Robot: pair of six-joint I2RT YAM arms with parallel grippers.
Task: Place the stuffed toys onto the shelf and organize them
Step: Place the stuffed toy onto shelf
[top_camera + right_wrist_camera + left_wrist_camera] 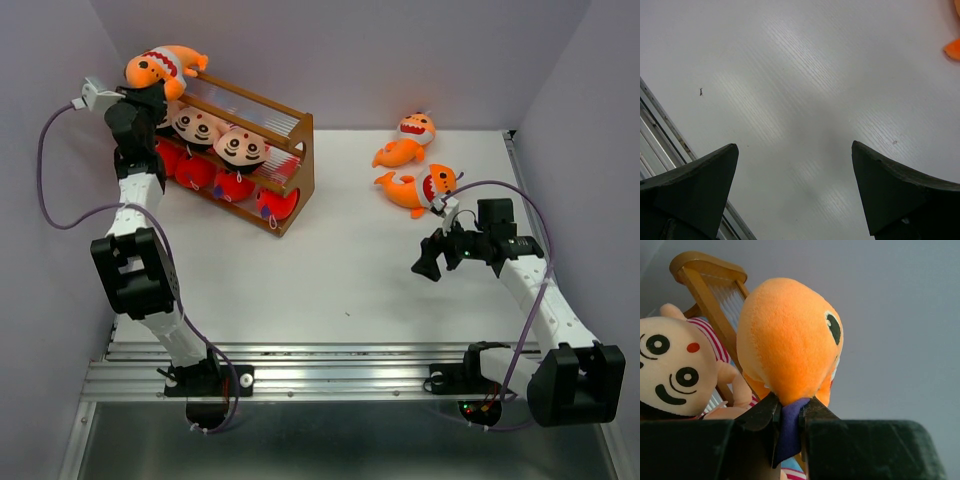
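Three pale lavender walls [350, 50] enclose a white table [330, 280]. At far left the shelf [303, 150] stands obliquely. Above its left end the left gripper [789, 412], jaws clamped on a purple tag [789, 432], holds an orange shark [160, 68] lengthwise along the top rail, head leftward. Boy dolls [215, 135] and round red toys [230, 185] fill the lower tiers. Two loose orange sharks [420, 188] lie far right, near the right gripper [794, 150], jaws wide apart.

White arms [137, 198], black joints [135, 272], purple cables [41, 165]
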